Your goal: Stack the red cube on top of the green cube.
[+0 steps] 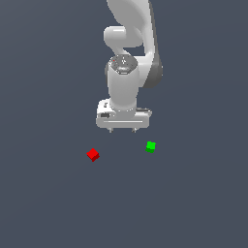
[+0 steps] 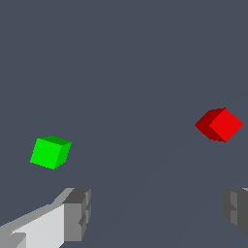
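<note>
The red cube (image 1: 93,155) lies on the dark grey floor toward the exterior view's left; it also shows in the wrist view (image 2: 220,125). The green cube (image 1: 150,146) lies apart from it toward the exterior view's right, and shows in the wrist view (image 2: 50,152). My white gripper (image 1: 122,130) hangs above the floor, behind and between the two cubes. Its fingers (image 2: 77,213) stand wide apart and hold nothing. Neither cube is between them.
The white arm (image 1: 128,63) rises behind the gripper toward the top of the exterior view. The plain dark grey floor (image 1: 193,203) stretches all around the cubes.
</note>
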You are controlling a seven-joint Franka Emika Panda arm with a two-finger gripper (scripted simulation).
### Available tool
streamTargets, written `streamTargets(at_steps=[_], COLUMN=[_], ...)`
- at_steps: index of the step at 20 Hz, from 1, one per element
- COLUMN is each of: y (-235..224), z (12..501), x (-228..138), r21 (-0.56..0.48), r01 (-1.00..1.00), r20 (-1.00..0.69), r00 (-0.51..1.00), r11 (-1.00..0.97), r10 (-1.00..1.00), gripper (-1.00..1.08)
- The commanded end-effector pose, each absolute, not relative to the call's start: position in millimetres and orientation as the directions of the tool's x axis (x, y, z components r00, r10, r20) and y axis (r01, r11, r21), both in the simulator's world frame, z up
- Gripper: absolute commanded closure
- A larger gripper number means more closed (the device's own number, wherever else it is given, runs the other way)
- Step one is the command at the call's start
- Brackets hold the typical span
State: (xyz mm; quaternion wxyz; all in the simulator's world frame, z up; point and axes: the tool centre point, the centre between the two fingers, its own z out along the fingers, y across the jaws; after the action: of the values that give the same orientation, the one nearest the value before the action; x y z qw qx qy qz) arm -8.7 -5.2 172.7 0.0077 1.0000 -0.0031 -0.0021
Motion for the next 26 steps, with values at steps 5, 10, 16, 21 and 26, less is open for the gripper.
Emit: streamTargets(at_steps=[5,10,16,21,26], y=[-7.9,-19.6,-48.8,-87.7,-121.9], z=[170.4,161.0,139.2,112.7,90.6], x=[-6.5,1.8,18.1,31.4,36.3], r21=[0.015,0.015,0.013,0.009,0.005], r01=[-0.022,-0.09,-0.247,-0.43,-0.571], r20=[-0.004,-0.003,-0.001,0.001,0.001], r00=[1.0,0.996,0.969,0.903,0.821], r11=[-1.0,-0.996,-0.969,-0.903,-0.821], r10=[-0.023,-0.09,-0.247,-0.43,-0.571], gripper=[-0.92,-0.92,-0.92,-0.92,-0.92])
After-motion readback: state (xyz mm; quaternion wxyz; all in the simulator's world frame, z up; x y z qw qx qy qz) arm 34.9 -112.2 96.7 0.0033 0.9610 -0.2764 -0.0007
